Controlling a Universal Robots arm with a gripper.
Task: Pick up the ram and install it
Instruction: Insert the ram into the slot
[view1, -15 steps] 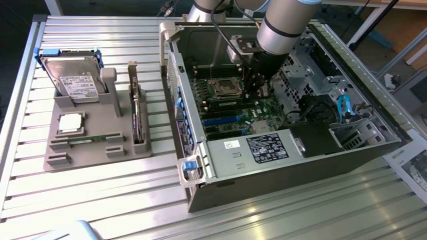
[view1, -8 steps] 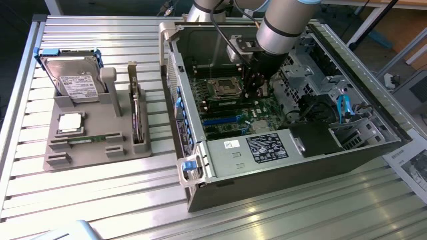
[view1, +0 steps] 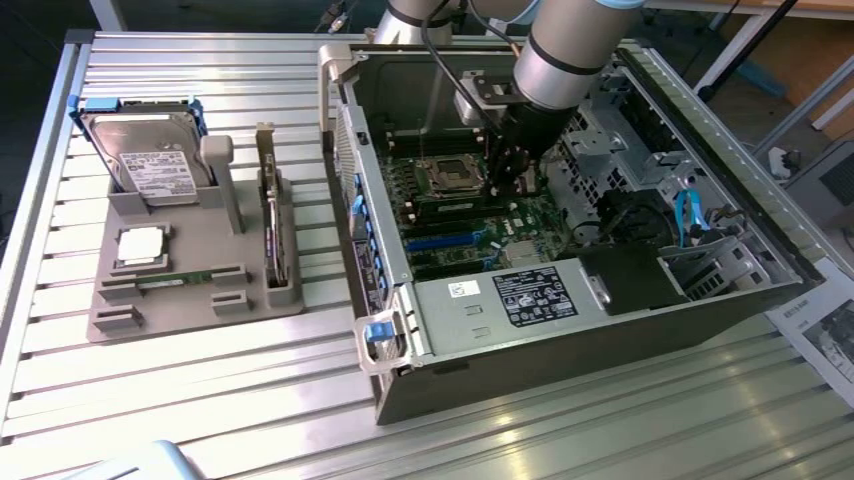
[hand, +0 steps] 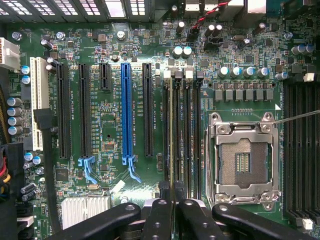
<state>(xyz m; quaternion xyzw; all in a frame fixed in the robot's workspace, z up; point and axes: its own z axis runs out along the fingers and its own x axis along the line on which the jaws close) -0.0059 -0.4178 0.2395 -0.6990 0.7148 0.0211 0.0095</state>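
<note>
Inside the case (view1: 467, 325), the ram (hand: 172, 130) sat directly under the gripper (hand: 173, 200), which was clenched on its edge. Its length ran beside the processor socket (hand: 243, 162).

Silver-grey tubular arm (view1: 567, 50) gleaming under the room lights, matte black wrist section (view1: 534, 130) sitting below it, thin black cable (view1: 461, 85) running alongside, gripper (hand: 173, 186) showing glossy black fingers (hand: 162, 210), rounded black linkage bars (hand: 100, 222), one round pivot screw (hand: 131, 206) catching the light

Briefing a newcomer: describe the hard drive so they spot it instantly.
On the exterior view's left, beside the open computer case, sits a grey holder. The hard drive stands at its far end: the one silvery box with blue side rails.
</note>
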